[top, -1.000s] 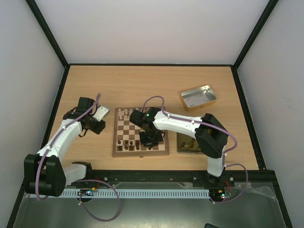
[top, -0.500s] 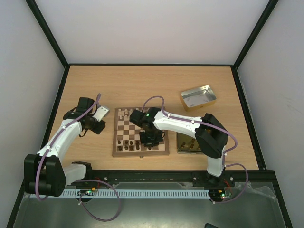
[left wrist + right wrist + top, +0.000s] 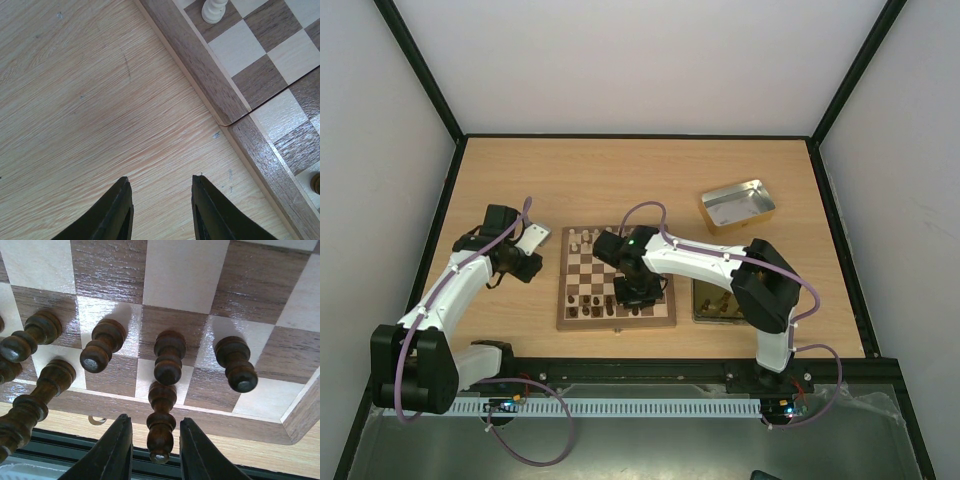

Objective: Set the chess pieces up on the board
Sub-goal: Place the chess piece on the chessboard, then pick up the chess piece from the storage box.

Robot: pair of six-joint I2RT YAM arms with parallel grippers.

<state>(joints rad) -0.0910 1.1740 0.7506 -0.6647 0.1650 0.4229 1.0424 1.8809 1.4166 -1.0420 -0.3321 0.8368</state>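
The left gripper (image 3: 161,180) hangs over the bare table (image 3: 75,100), just left of the board (image 3: 582,268). Its two dark fingers stand a moderate gap apart, with nothing between them. Beyond it, to the right, are the board's mid-brown border and one pale piece (image 3: 215,10) on a dark square. The table top is a light wood grain and matt. The squares are glossy and they reflect light.

The right gripper (image 3: 155,421) is over the near edge of the board, on its right half, so this arm is the nearer one to the dark men. Between its fingers stands one dark piece (image 3: 161,427), upright on the nearest row. A thin gap shows on each side of it, so the jaws look parted and not pressing. The piece is turned wood, slim, with a rounded head and ringed collars, and its long axis points up toward the claw. Further in stand four dark pieces (image 3: 169,357) of the same kind in one row.

I judge the next move must be a straight lift along this axis, because a side drift could tip so slender a man.

Just right of the board is a gold tin (image 3: 708,298), partly under the arm.
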